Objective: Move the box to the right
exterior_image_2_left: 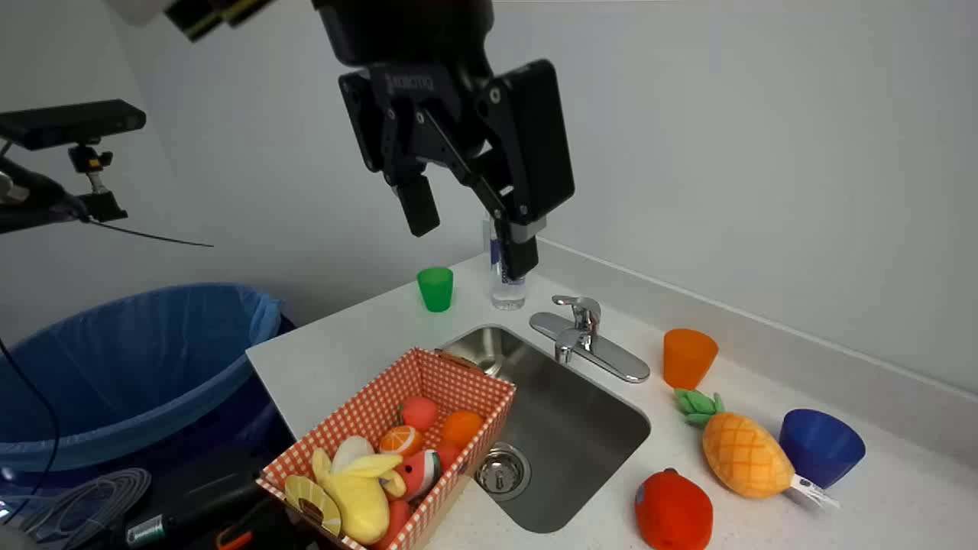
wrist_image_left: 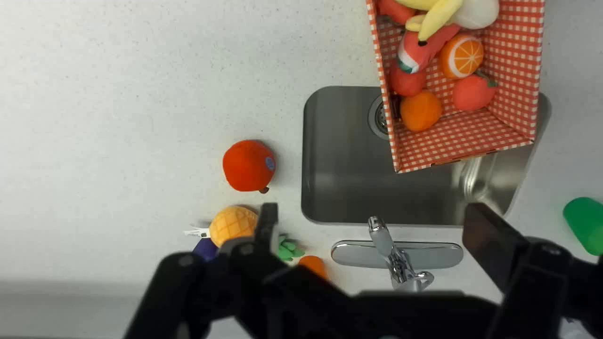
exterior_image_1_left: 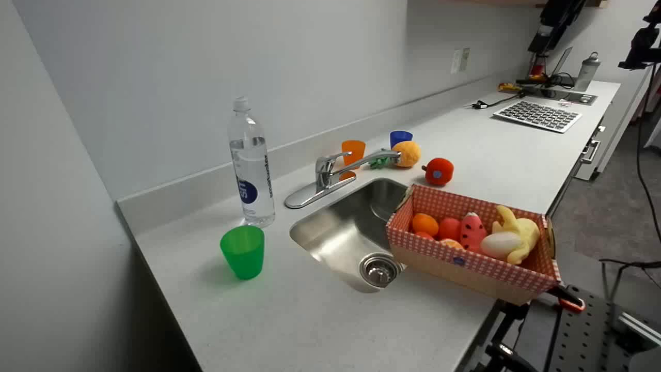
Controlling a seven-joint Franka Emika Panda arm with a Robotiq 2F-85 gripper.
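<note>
Presently, gripper (exterior_image_2_left: 472, 238) is raised over the counter (wrist_image_left: 118, 141), fingers (exterior_image_2_left: 419, 206) spread well apart. Box (wrist_image_left: 516, 70), red-and-white check, sits beyond the fingertips in the wrist view, apart from them, lying partly over the sink (wrist_image_left: 344, 165). Inside it: toy orange (wrist_image_left: 420, 110) closest to the fingers, orange-slice toy (wrist_image_left: 464, 55) farther out, yellow banana toy (wrist_image_left: 440, 18) farther still.

Wrist view, around the fingers: faucet (wrist_image_left: 395, 258) within the gap between them; pineapple toy (wrist_image_left: 232, 223) partly covered by one finger; red round toy (wrist_image_left: 248, 165) past that same fingertip; orange cup (wrist_image_left: 312, 264) in the gap near that finger, partly hidden. Green cup (wrist_image_left: 586, 226) outside the opposite finger.

In an exterior view: water bottle (exterior_image_2_left: 506, 294) partly hidden behind a fingertip; blue cup (exterior_image_2_left: 821, 447) well apart from both fingers, beside the pineapple toy; contact between those two, cannot tell.
</note>
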